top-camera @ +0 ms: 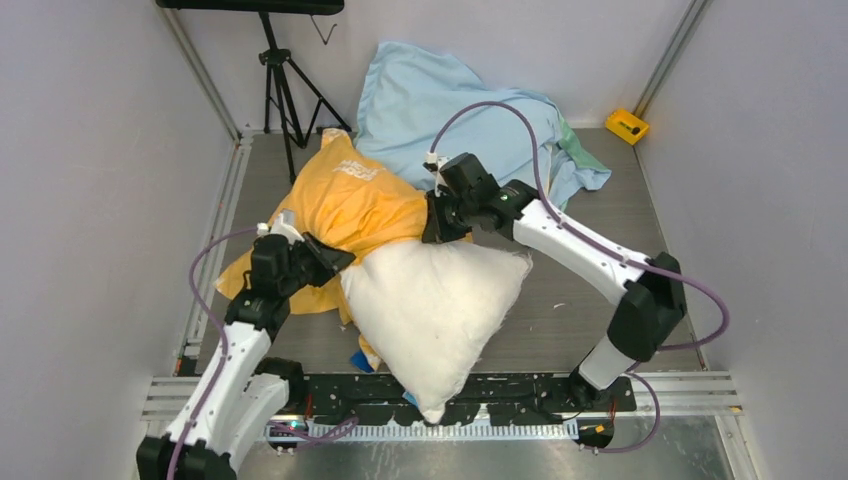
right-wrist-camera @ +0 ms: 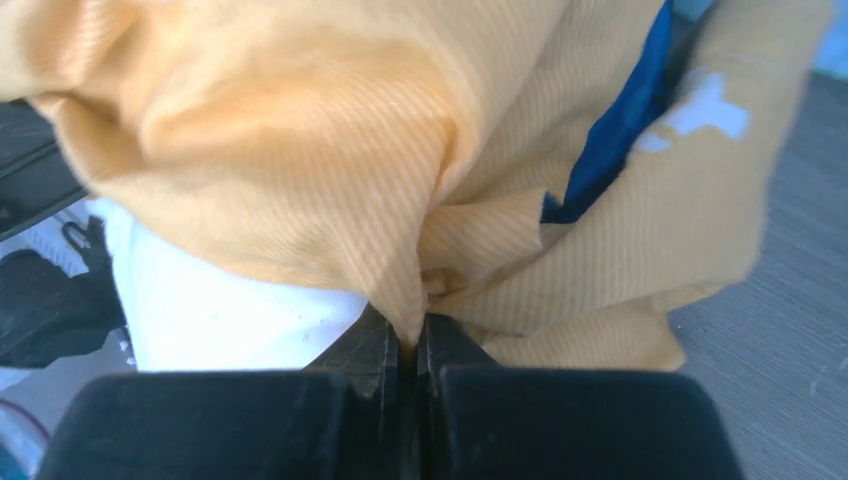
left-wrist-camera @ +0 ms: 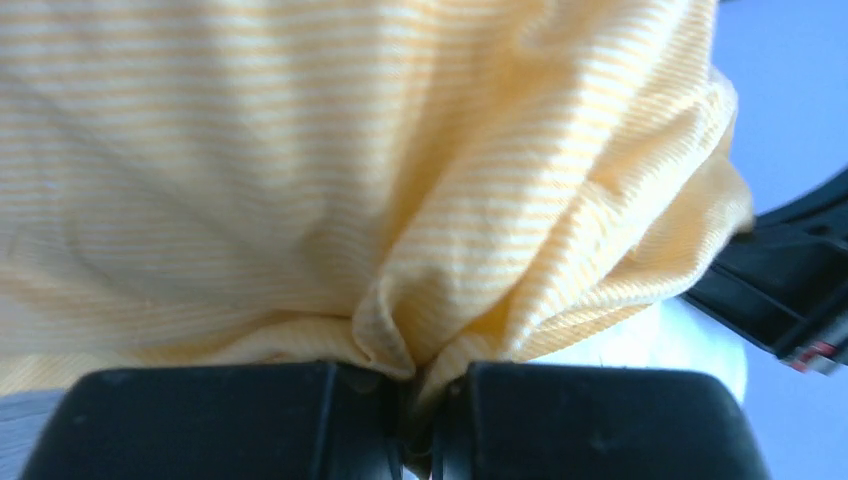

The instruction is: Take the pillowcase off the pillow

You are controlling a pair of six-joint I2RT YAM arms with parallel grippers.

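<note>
The orange-yellow pillowcase [top-camera: 350, 205] lies bunched at the left middle of the table, still covering the far end of the white pillow [top-camera: 435, 305], whose near part lies bare toward the front edge. My left gripper [top-camera: 325, 262] is shut on a fold of the pillowcase [left-wrist-camera: 400, 260] at its near left side. My right gripper [top-camera: 436, 228] is shut on the pillowcase [right-wrist-camera: 300, 150] at its right side, where blue inner edging [right-wrist-camera: 620, 130] and a white printed mark [right-wrist-camera: 700, 108] show. White pillow [right-wrist-camera: 240, 315] shows under the fabric.
A pale light-blue cloth [top-camera: 450, 110] is heaped at the back middle. A black tripod [top-camera: 285, 85] stands at the back left and a small yellow box [top-camera: 627, 125] at the back right. Walls close in both sides.
</note>
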